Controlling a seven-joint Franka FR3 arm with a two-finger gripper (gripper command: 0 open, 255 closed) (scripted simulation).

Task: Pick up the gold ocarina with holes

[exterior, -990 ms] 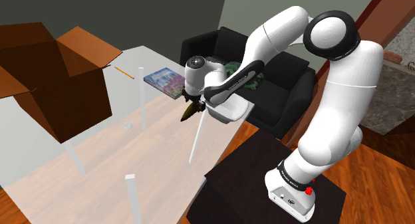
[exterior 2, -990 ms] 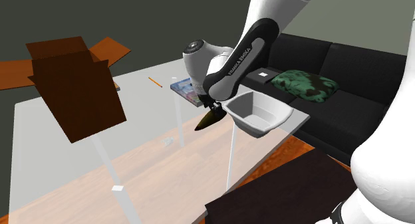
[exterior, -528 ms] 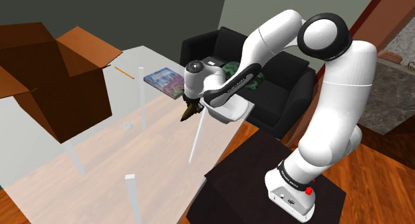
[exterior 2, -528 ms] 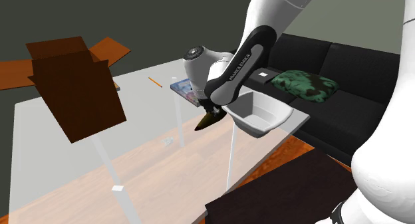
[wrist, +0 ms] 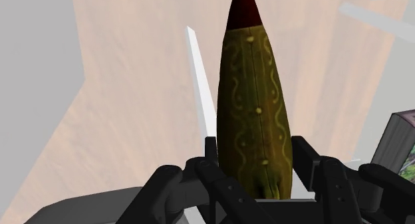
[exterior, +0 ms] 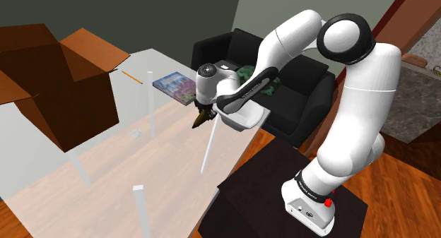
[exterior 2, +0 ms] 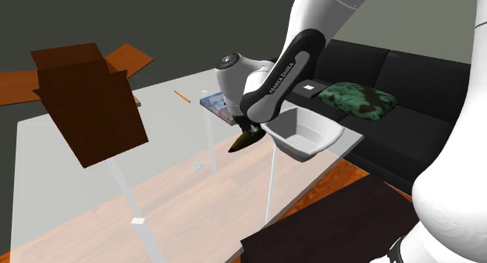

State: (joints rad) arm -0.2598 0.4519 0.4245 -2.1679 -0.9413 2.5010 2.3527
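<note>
The ocarina [wrist: 255,103] is a long olive-gold cone with pale wavy markings, small holes and a dark red tip. My gripper [wrist: 255,153] is shut on its thick end, one black finger [wrist: 211,153] on each side. In the shoulder view the ocarina [exterior: 202,119] points down and towards that view's left from the gripper [exterior: 205,113], just above the glass table [exterior: 85,152] near its edge. In the second exterior view the ocarina [exterior 2: 243,140] hangs under the gripper [exterior 2: 250,131], beside a white bowl.
The white bowl [exterior 2: 306,131] sits at the table's edge right by the hand. A colourful book [exterior: 175,85] and an orange pencil [exterior: 131,77] lie behind. An open brown cardboard box [exterior: 56,88] is tilted over the table's far side. A black sofa [exterior: 304,88] carries a green cushion [exterior 2: 359,97].
The arm's elbow and hand shifted slightly between one second ago and half a second ago. The ocarina has stayed at the fingers throughout, and the elbow has moved slightly back since.
</note>
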